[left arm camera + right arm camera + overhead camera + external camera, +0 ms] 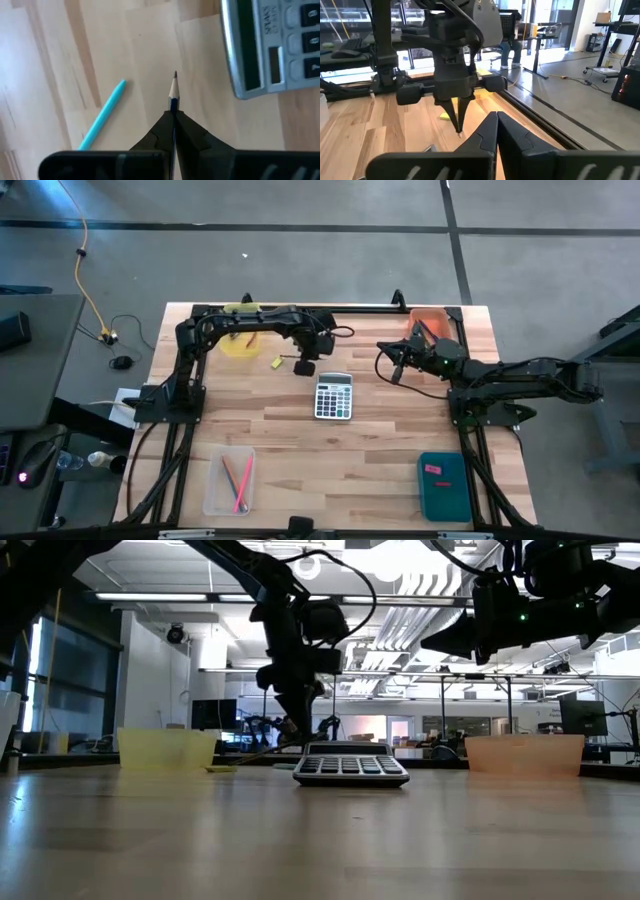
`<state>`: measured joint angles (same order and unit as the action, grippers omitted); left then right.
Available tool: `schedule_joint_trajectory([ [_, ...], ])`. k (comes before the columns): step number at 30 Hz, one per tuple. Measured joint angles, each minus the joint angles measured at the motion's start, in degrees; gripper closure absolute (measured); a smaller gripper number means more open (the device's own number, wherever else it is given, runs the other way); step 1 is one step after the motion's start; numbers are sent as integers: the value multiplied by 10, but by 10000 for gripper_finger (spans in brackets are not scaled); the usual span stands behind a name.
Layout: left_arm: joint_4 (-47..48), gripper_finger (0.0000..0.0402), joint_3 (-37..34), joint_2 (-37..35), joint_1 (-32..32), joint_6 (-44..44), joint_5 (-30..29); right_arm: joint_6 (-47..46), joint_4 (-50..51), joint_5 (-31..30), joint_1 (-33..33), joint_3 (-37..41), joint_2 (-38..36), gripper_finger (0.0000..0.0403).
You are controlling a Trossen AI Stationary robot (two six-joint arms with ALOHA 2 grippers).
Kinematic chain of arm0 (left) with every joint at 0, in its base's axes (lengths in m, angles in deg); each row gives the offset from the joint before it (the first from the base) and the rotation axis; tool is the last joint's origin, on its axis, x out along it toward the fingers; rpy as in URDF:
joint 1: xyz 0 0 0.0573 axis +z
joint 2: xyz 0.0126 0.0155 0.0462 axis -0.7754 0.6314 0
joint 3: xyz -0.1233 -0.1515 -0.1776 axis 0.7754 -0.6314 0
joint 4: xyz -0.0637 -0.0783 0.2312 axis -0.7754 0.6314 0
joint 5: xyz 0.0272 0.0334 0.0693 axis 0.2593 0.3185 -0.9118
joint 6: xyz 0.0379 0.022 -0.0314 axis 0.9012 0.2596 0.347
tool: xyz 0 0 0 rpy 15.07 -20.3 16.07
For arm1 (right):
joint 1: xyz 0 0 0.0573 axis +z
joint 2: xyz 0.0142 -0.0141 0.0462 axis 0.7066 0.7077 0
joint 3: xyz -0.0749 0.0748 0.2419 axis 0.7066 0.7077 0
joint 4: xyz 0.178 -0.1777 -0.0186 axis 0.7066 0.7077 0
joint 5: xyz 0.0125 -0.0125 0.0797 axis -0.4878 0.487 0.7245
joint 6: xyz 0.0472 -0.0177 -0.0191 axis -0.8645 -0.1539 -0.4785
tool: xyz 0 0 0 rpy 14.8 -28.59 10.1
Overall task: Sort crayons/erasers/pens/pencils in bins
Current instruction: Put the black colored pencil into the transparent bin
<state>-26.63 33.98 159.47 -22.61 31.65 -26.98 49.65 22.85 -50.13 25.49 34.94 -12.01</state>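
My left gripper hangs just beyond the far left corner of the grey calculator, shut on a blue pencil. The pencil's sharpened tip sticks out past the fingertips. A light blue stick lies flat on the wood below it, and a yellow eraser lies a little to the left. The yellow bin stands at the far left and the orange bin at the far right. My right gripper waits shut above the table, right of the calculator. My left gripper pinches the blue pencil between its two fingers, just behind the sharpened end. The fingers point steeply down and the pencil runs across them, its tip pointing right. The rest of the shaft sticks out to the left of the fingers. The tip appears clear of the table.
A clear bin holding pencils stands at the near left. A dark teal bin with a pink eraser inside stands at the near right. Bare wood stretches between the calculator and the near edge.
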Motion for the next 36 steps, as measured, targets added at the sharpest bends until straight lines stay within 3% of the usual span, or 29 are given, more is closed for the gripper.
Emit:
schedule_joint_trajectory([
  [14, -12, 401, 0, 29, 1, 6, -11, 0, -1, 0, 0, 0, 0, 403],
  [22, -10, 398, 0, 21, 45, 21, -10, 0, -1, 0, 0, 0, 0, 403],
  [36, 27, 285, 0, 42, 50, 158, -80, 0, -1, 0, 0, 0, 0, 403],
])
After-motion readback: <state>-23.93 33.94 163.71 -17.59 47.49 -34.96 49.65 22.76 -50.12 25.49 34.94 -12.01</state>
